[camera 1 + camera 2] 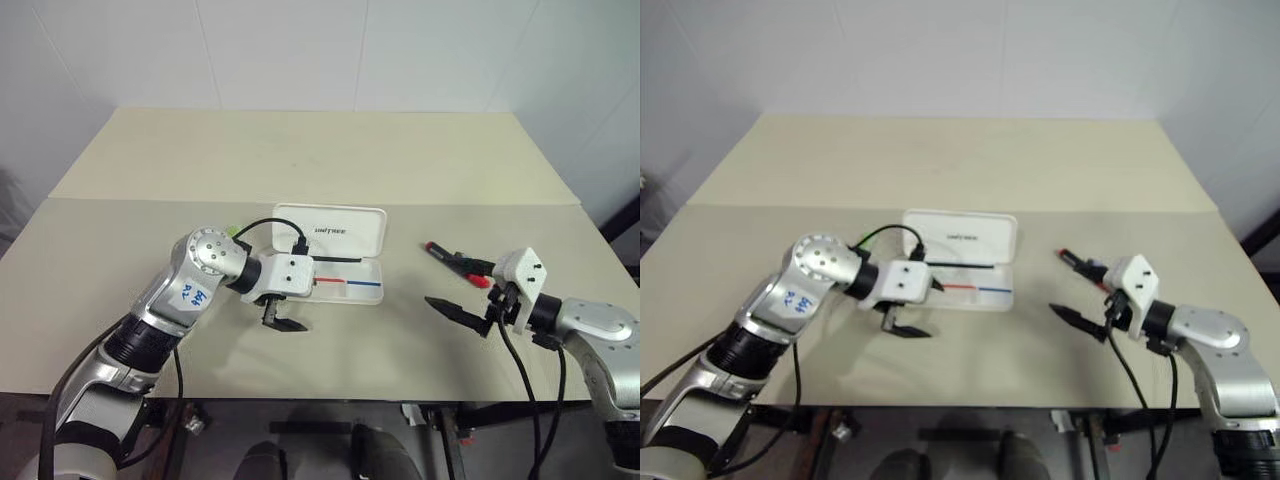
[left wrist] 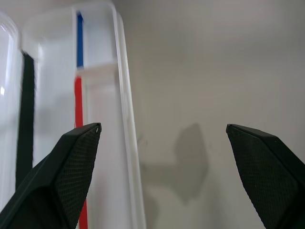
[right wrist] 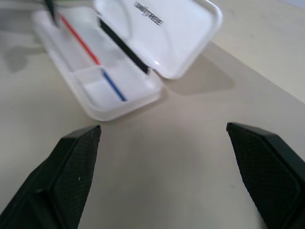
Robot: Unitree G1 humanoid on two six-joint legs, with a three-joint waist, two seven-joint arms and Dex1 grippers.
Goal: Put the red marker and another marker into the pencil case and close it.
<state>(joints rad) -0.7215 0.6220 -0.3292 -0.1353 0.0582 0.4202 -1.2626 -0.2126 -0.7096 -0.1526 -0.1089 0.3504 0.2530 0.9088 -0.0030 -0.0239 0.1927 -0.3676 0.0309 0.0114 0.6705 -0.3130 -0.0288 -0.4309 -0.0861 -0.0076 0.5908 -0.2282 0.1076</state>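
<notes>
- Surface: pale beige table [image 1: 300, 150] against a white wall; a seam crosses the tabletop in the upper half of the frame.
- The pencil case [image 1: 330, 252]: centre of frame, lid open and tilted up off the table, thin red and blue lines showing in its tray.
- The red marker [image 1: 455, 264]: right of centre, lying on the table, well apart from the case.
- Left gripper [image 1: 285, 322]: over the case's left end, fingers spread wide, nothing between them.
- Right gripper [image 1: 462, 308]: lower right, beside the red marker, fingers spread wide, holding nothing.
- A green sliver shows behind the left arm; cannot tell what it is.
</notes>
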